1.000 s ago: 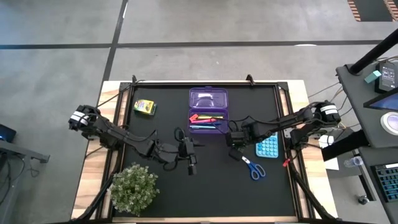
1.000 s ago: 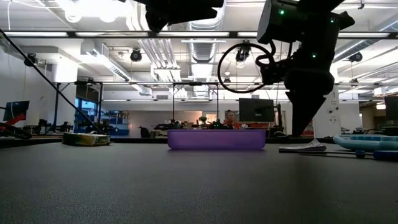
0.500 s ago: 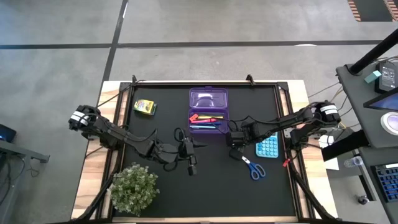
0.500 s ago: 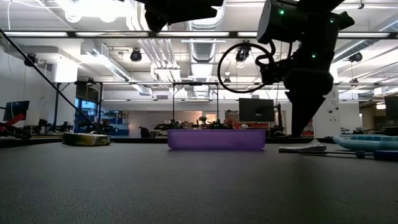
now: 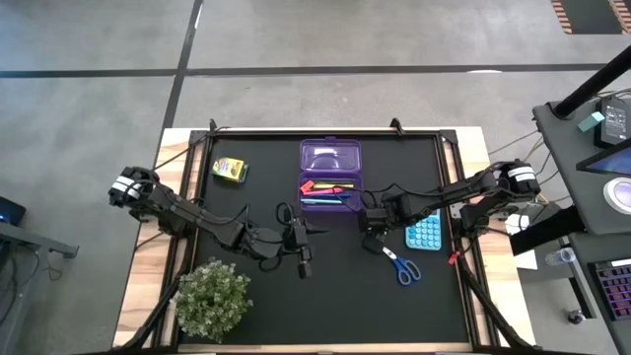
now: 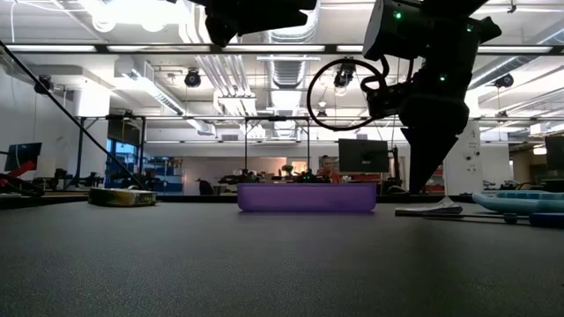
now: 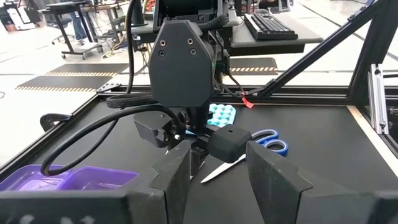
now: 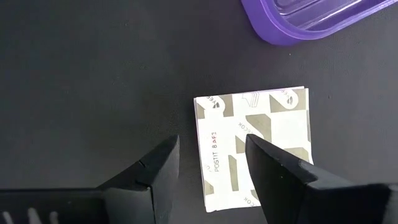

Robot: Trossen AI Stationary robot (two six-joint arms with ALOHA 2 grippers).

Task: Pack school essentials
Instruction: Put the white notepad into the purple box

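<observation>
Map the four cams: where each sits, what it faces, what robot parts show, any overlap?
High: overhead, straight down; both arms, purple case.
Low: table height, level toward the room; arms hang in from above, case in front of it.
Left wrist: on the left arm, past its own fingers at the right hand, scissors.
Right wrist: on the right arm, looking down at the white patterned square.
Shared: high and low both show the case.

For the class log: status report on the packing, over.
Right gripper open above the sticky-note pad, beside the purple case. Left gripper open, waiting mid-table. Scissors lie close by.
</observation>
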